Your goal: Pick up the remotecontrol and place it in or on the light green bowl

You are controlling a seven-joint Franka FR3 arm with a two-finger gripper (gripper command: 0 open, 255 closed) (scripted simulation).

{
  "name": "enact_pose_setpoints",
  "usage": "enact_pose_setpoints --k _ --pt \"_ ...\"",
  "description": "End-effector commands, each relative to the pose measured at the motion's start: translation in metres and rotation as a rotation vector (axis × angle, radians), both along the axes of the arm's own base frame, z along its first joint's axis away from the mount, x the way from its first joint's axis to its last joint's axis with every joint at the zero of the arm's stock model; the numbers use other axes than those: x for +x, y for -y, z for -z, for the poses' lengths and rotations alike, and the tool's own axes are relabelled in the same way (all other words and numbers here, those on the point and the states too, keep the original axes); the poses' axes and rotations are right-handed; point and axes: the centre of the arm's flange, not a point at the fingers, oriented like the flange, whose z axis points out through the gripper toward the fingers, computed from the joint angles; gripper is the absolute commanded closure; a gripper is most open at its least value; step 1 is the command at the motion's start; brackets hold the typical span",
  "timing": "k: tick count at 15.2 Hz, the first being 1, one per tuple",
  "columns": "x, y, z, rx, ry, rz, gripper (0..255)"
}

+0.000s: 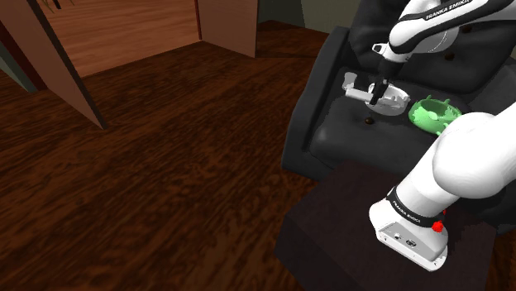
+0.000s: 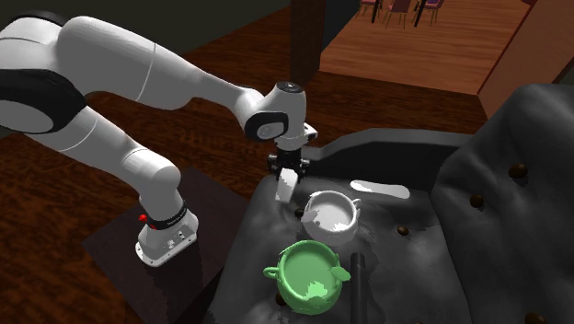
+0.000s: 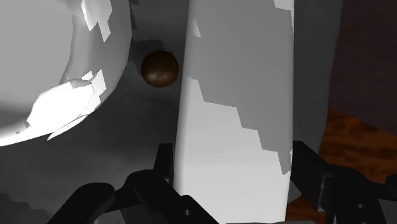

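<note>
A: Where is the remote control (image 2: pixel 287 190)?

B: Just left of centre in the second exterior view, clamped in the gripper (image 2: pixel 287 177). It is held roughly level above the near edge of the dark grey armchair (image 2: pixel 414 276). Whether it touches the cushion cannot be told.

A: How does it look?

B: It is a plain, long, flat slab, drawn white to pale grey with no buttons to be made out. In the wrist view the remote control (image 3: pixel 235 121) runs up the middle of the frame, with jagged stepped patches of brighter white across its face.

A: And the fingers (image 3: pixel 163 167)?

B: They are closed on the slab, one black pad pressed to each long edge low in the wrist frame, the gripper (image 3: pixel 234 173) straddling it.

A: What lies near it?

B: A white pot (image 2: pixel 336 226) with small handles sits just right of the remote, apart from it. The light green bowl (image 2: pixel 292 293) sits below that pot, near the bottom centre of the frame, with pale patches inside. In the shoulder view the light green bowl (image 1: pixel 430 116) lies at the right, beside the pot.

A: Anything else?

B: A round brown button (image 3: pixel 160 67) sits on the cushion, between the pot and the remote.
</note>
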Motion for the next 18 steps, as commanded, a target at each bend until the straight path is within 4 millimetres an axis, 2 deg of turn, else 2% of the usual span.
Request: enact_pose_setpoints --k 1,14,18 --pt "0.0 -0.001 -0.011 0.0 0.0 0.0 255" --pt "0.0 -0.001 -0.076 0.0 0.0 0.0 255" --pt "-0.038 0.035 -0.076 0.0 0.0 0.0 255"
